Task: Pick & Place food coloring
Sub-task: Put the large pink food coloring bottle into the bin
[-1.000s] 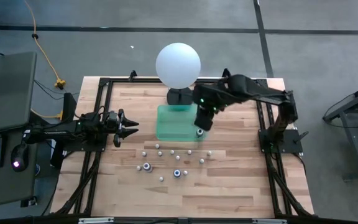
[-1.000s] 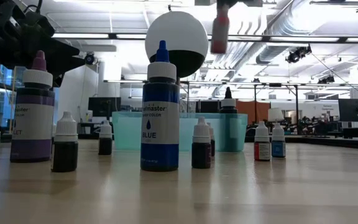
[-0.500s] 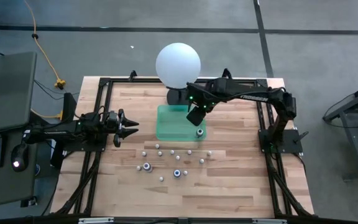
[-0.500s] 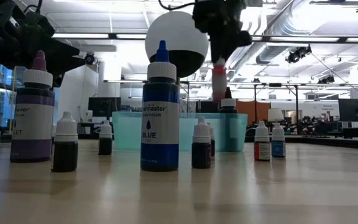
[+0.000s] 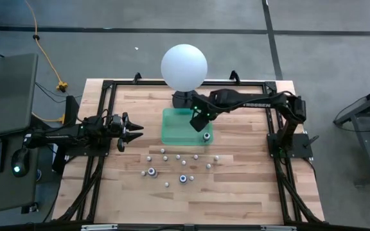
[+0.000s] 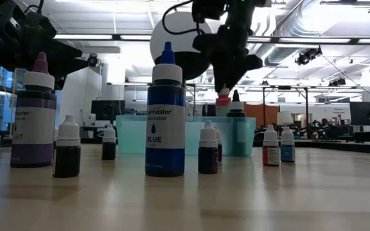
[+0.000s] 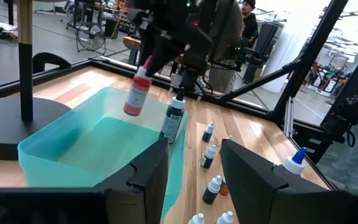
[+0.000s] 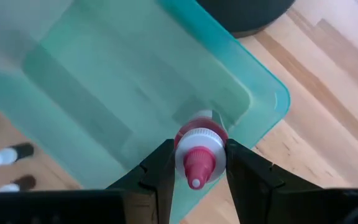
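At upper centre of the high view, the right gripper point(image 8: 194, 165), jaws clamped on a red-capped food coloring bottle point(image 8: 199, 152), hangs over the teal bin point(image 8: 166, 81); the placing step seems underway, calling next for release.

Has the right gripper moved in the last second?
Yes. In the high view the right gripper, shut on the red bottle, has swung from the teal bin's right edge toward the white sphere, and now hangs over the bin.

A red-capped pink bottle point(image 8: 199, 152) hangs over a translucent teal bin point(image 5: 172, 131) on pale striped wood point(image 5: 236, 192).
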Available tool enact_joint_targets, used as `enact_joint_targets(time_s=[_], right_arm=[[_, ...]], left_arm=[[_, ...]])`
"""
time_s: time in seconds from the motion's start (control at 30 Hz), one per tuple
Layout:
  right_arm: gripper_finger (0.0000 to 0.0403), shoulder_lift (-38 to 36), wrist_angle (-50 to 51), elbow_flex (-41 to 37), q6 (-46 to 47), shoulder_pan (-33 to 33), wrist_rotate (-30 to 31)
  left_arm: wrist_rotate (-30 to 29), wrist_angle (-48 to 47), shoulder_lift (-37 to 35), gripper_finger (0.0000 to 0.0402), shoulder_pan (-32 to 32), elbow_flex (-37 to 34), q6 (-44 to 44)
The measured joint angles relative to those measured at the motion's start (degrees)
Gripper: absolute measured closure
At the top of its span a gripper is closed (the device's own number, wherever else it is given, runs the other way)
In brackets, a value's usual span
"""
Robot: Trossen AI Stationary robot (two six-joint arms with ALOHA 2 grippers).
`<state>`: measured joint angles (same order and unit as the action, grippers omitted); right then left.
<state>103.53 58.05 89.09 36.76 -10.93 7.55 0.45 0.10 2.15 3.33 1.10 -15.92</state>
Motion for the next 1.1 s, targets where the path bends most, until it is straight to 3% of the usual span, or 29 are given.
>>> enact_joint_targets(time_s=[0.33,1.1], right_arm=[[0.0284,0.0,-5.17,-3.38,6.18,-2.34,3.52],[0.0284,0.0,-2.78,-3.83,11.27,-3.98,-0.58]], left_arm=[[0.0,0.0,0.0,0.0255,0.02,0.0,0.0],[0.0,0.0,0.0,0.0255,0.02,0.01,0.0]])
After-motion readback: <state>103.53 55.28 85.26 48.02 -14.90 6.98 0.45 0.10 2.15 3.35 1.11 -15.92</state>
